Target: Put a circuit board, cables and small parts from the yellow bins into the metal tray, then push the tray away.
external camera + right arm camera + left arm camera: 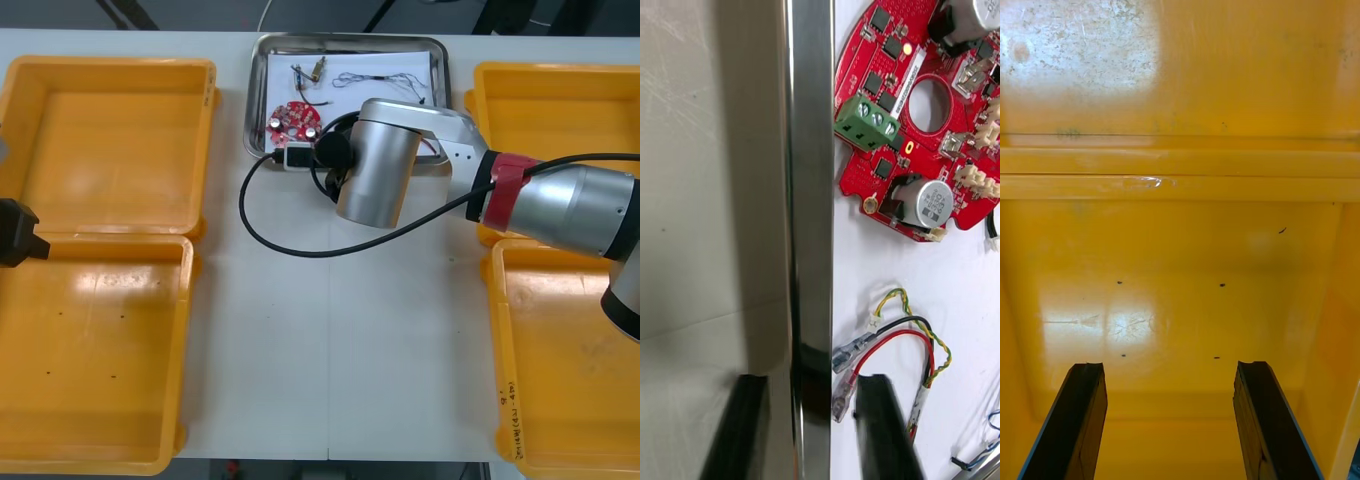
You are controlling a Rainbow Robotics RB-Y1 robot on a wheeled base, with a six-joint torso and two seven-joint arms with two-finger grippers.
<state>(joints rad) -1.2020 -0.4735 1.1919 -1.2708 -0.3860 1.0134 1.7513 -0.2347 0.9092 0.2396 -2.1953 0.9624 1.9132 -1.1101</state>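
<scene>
The metal tray (253,100), a shiny rectangle with rounded corners and a white lining, is set at the far middle of the light table (330,350), between the 4 yellow bins (110,130) of smooth plastic. In its near left corner the round red circuit board (887,90) is laid flat. A hole is cut through its centre, and a green terminal block (865,124) and 2 silvery cylinders (931,202) are mounted on it. Near the board, a twisted red and yellow cable (902,337) with flat metal terminals is seen. A blue and white cable (991,439) lies farther in, and small metal parts (307,70) toward the far rim.

The right gripper (812,379) is placed at the tray's polished rim, which is straddled by its 2 black fingers (884,427): 1 over the table, 1 inside over the lining, close to the cable's terminals. The fingers are parted, a narrow gap is left on each side of the rim, and nothing is clamped.

The left gripper (1170,367) is parked over the left bins, fingers wide apart, nothing between them.
</scene>
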